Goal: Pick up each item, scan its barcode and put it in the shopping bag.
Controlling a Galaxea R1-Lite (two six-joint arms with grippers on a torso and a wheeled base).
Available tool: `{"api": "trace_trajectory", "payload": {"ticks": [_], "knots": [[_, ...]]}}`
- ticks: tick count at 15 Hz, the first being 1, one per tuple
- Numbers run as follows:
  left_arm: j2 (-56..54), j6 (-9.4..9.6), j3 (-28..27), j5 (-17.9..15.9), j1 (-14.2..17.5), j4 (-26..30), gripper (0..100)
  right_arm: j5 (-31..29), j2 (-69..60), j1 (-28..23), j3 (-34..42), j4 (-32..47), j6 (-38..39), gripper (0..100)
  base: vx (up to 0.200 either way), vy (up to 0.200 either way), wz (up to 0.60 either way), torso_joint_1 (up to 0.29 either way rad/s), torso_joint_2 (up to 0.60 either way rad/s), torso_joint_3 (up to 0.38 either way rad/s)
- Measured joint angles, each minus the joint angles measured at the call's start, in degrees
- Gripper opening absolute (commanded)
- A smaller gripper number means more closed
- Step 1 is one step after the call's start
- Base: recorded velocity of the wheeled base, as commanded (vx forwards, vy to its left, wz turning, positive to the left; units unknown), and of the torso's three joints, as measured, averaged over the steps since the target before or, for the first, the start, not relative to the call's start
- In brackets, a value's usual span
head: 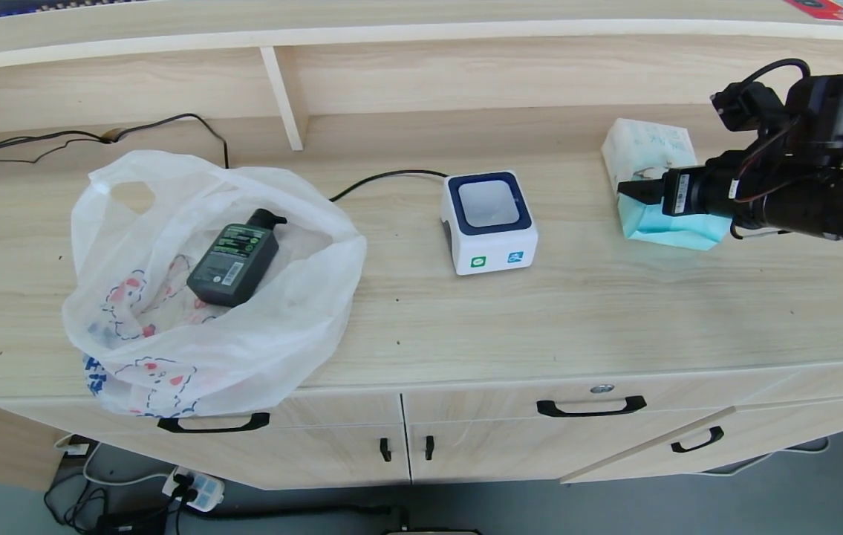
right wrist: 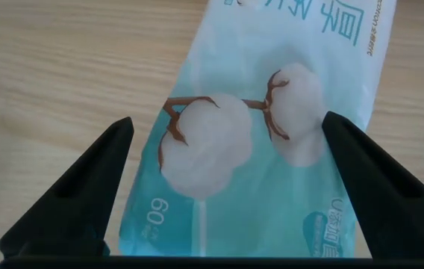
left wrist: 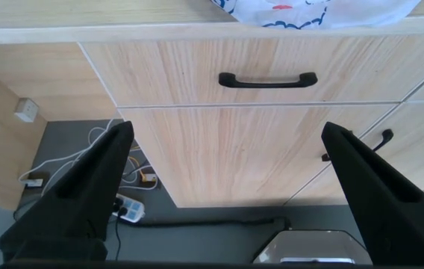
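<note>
Over the right end of the counter (head: 577,312), the right claw (right wrist: 227,190) is spread wide, one dark finger on each side of the tissue pack (right wrist: 264,134). The pack lies flat on the wood, white at one end and pale teal at the other, with a cotton-boll print on its wrapper. Whether the fingers touch the pack cannot be told, but they are not clamped on it.

Toward the middle of the counter, well apart from the pack, sits the scanner (head: 489,221), a small white box with a dark-framed window facing up. A black cable (head: 384,177) runs from behind it toward the left.

On the left end of the counter, the shopping bag (head: 168,319) lies open, thin white plastic with red and blue cartoon prints, its lower edge hanging just over the counter's front. A dark bottle (head: 234,258) with a pump top lies on its side inside it.

Below the counter's edge, the left claw (left wrist: 227,194) is also wide open and holds nothing. It faces the cabinet front, where a black drawer handle (left wrist: 267,80) sits beneath the overhanging bag.
</note>
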Motion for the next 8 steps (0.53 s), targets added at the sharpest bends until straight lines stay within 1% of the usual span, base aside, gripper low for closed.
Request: {"api": "trace_trajectory", "payload": {"ticks": [1,4,6,8], "knots": [[0.0,0.11,0.0,0.0,0.0,0.0,100,-0.8,0.1,-0.1,-1.5,2.6,-0.4,100,0.000,0.000,0.00,0.000,0.00,0.000],[0.0,0.09,0.0,0.0,0.0,0.0,100,-1.1,-1.0,-0.2,-1.2,3.5,-2.0,100,0.000,0.000,0.00,0.000,0.00,0.000],[0.0,0.15,0.0,0.0,0.0,-0.1,100,-0.9,-3.4,0.1,3.1,3.2,-2.7,100,0.000,0.000,0.00,0.000,0.00,0.000],[0.0,0.15,0.0,0.0,0.0,-0.1,100,-0.7,-6.3,0.4,9.3,2.2,-2.9,100,0.000,0.000,0.00,0.000,0.00,0.000]]}}
